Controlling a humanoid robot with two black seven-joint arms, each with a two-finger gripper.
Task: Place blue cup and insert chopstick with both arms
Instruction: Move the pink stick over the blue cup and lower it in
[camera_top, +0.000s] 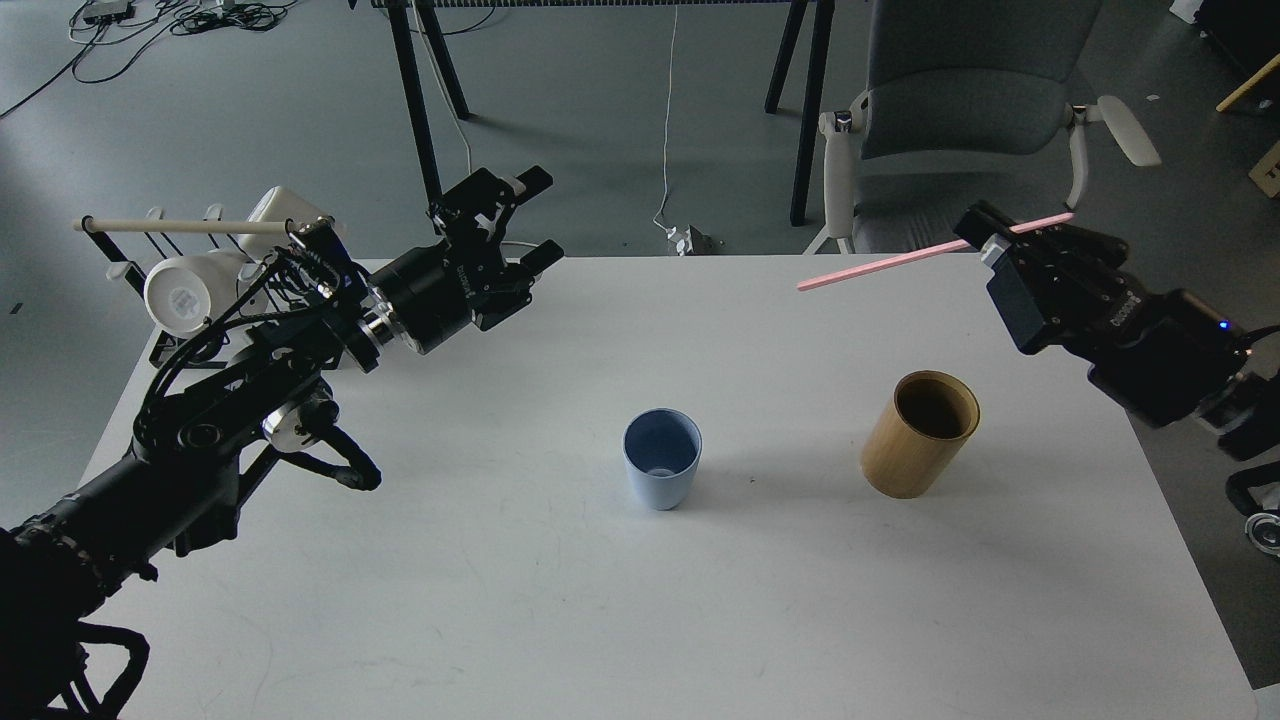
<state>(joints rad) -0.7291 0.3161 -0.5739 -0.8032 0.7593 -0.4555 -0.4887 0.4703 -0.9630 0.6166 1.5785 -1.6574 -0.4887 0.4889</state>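
Note:
The blue cup stands upright and empty near the middle of the white table. My right gripper is raised over the table's far right part, shut on the pink chopstick, which lies nearly level in the air and points left. It is well above and to the right of the cup. My left gripper hovers over the table's far left edge, open and empty, far from the cup.
A tan wooden cylinder stands right of the cup, below the chopstick. A rack with a pale dowel and white mugs sits at the far left. A grey chair stands behind the table.

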